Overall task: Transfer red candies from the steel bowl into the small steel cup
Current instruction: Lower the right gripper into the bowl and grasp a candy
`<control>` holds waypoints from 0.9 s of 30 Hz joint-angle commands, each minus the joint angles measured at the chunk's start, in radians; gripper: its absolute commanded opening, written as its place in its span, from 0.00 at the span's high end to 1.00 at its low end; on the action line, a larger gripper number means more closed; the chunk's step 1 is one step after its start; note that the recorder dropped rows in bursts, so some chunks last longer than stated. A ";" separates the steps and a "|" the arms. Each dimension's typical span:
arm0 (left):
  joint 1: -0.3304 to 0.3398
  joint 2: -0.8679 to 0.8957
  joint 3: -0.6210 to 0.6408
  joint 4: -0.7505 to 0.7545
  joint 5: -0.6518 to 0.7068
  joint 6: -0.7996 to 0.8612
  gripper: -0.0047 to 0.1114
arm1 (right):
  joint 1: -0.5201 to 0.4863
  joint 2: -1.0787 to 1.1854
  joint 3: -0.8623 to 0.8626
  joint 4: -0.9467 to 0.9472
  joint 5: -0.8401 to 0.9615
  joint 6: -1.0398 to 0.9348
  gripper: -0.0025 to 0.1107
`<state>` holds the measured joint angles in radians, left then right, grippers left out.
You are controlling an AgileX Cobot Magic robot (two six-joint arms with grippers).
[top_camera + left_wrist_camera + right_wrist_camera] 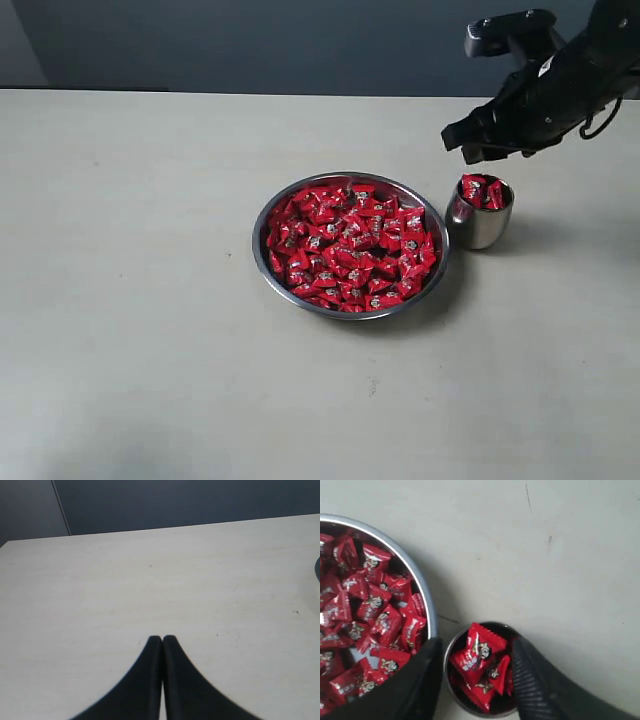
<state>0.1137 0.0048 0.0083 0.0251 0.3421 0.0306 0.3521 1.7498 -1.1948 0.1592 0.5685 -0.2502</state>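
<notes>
Right claw (476, 650), spread and empty, is held over the small steel cup (480, 228); a straight lift is advised so the cup is not tipped.

Likely a robot lab: plain pale tabletop (150, 300) against a dark grey wall (250, 45)

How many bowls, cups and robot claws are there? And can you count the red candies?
steel bowl: 1
small steel cup: 1
grippers: 2 (left gripper, right gripper)
red candies: too many, piled up, to count
Total without candies: 4
</notes>
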 commanded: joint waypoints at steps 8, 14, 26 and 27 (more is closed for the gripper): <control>-0.005 -0.005 -0.008 0.002 -0.005 -0.001 0.96 | 0.205 -0.011 0.000 0.077 0.022 -0.075 0.60; -0.005 -0.005 -0.008 0.002 -0.005 -0.001 0.96 | 0.284 0.063 -0.012 0.079 0.004 -0.098 0.60; -0.005 -0.005 -0.008 0.002 -0.005 -0.001 0.96 | 0.317 0.239 -0.092 0.128 0.031 -0.136 0.59; -0.005 -0.005 -0.008 0.002 -0.005 -0.001 0.96 | 0.322 0.245 -0.092 0.128 0.029 -0.144 0.58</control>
<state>0.1137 0.0048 0.0083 0.0251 0.3421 0.0322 0.6626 1.9794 -1.2773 0.2769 0.6005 -0.3669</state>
